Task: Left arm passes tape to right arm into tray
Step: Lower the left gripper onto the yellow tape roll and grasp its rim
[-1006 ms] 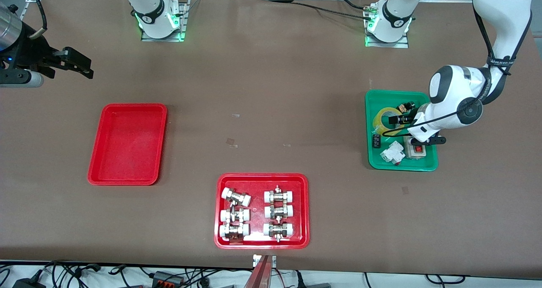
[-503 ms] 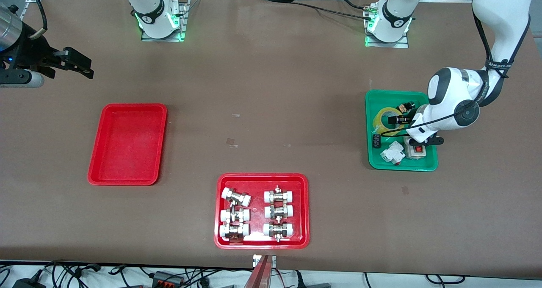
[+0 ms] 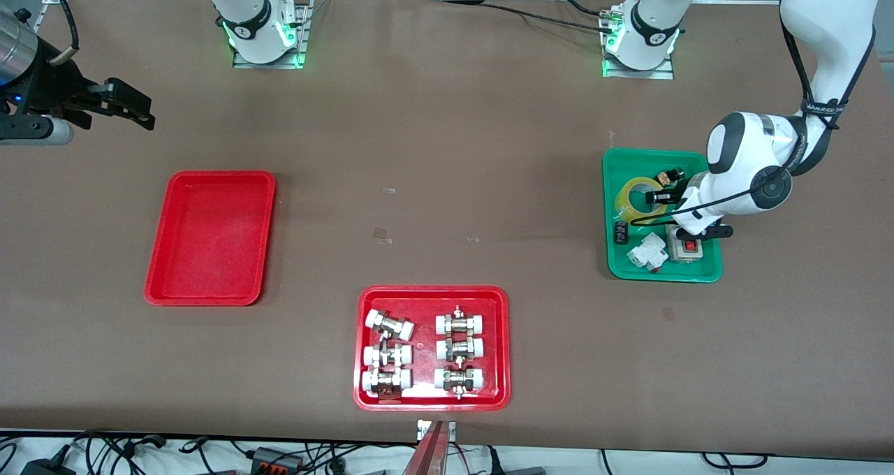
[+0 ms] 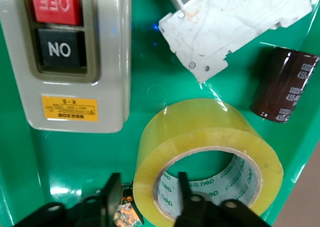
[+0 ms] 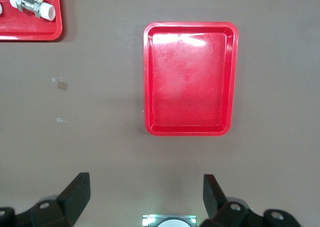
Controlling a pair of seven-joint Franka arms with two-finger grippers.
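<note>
The left arm (image 3: 751,174) reaches down into the green tray (image 3: 614,265) at its own end of the table. Its gripper (image 4: 147,197) sits low over the tape (image 4: 207,152), with the fingers apart: one finger (image 4: 182,192) stands inside the roll's hole, the other (image 4: 111,196) outside the yellow wall, so the wall lies between them. Whether the pads touch the wall cannot be told.

The tape lies flat on the floor of the green tray, in the part farther from the front camera (image 3: 639,199). It is a translucent yellow ring with a pale printed core.

Beside the tape in the same tray:
- a grey switch box (image 4: 75,57) with a red OFF button and a black ON button;
- a white breaker (image 4: 235,24);
- a dark cylindrical capacitor (image 4: 285,89);
- a small part with copper-coloured windings (image 4: 122,214), lying under the gripper, just beside the roll.

The right arm waits. Its gripper (image 3: 115,105) hangs in the air at the right arm's end of the table, with the fingers (image 5: 75,194) spread wide and nothing between them. The plain red tray (image 3: 157,279) lies on the table near that gripper, nearer to the front camera than it, and holds nothing.

A second red tray (image 3: 363,398), nearest the front camera, holds six metal fittings (image 3: 387,353) with white ends, in two columns of three.
</note>
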